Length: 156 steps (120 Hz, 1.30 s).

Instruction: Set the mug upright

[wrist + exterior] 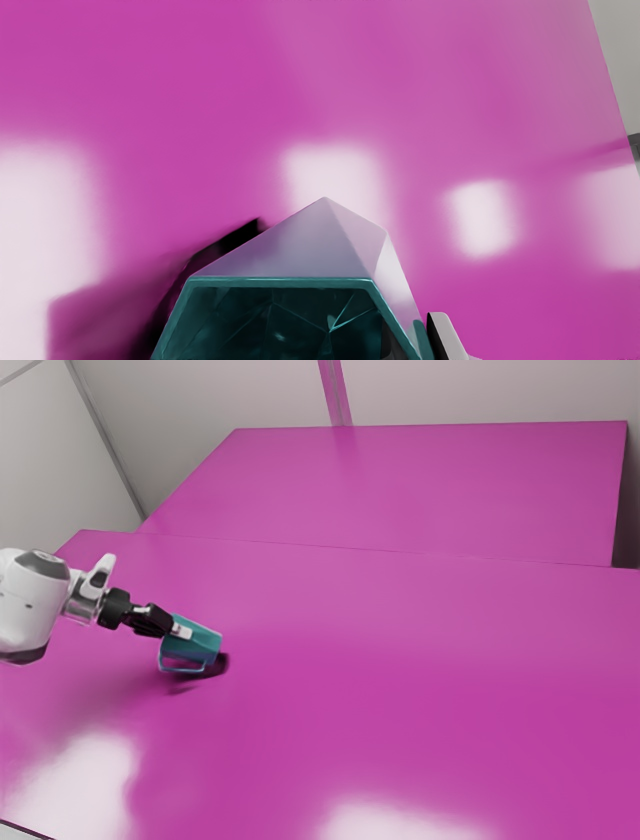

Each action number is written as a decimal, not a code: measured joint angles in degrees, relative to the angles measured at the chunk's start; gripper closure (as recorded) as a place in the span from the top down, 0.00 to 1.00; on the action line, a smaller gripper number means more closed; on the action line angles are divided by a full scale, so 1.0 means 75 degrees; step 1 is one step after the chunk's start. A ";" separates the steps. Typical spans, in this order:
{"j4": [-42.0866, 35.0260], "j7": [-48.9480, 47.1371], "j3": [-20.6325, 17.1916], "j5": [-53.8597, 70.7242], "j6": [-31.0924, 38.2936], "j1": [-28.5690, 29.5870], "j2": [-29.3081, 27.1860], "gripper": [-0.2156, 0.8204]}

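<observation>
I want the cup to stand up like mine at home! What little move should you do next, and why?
Probably tip the mug gently, bottom down: it leans over the table, its mouth facing my gripper instead of straight up.

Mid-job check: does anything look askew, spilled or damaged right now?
The teal mug is askew: it tilts at the gripper, its open end slanting back toward the hand instead of straight up. I can't tell whether it touches the table. No spill or damage stands out.
</observation>
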 joint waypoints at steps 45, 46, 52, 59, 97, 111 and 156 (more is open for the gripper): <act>0.0018 -0.0247 0.0067 0.0686 0.0121 -0.0956 -0.0616 0.05; 0.0023 -0.0264 0.0067 0.0729 0.0123 -0.0975 -0.0629 0.05; 0.0038 -0.0380 0.0072 0.0981 0.0133 -0.1097 -0.0718 0.05; 0.0071 -0.0568 0.0070 0.1383 0.0141 -0.1235 -0.0851 0.05; 0.0349 -0.1998 0.0068 0.4076 0.0105 -0.2014 -0.1346 0.04; 0.0338 -0.2633 0.0066 0.4906 0.0100 -0.2296 -0.1480 0.04; -0.0050 -0.4643 0.0081 0.6457 0.0202 -0.3253 -0.2093 0.04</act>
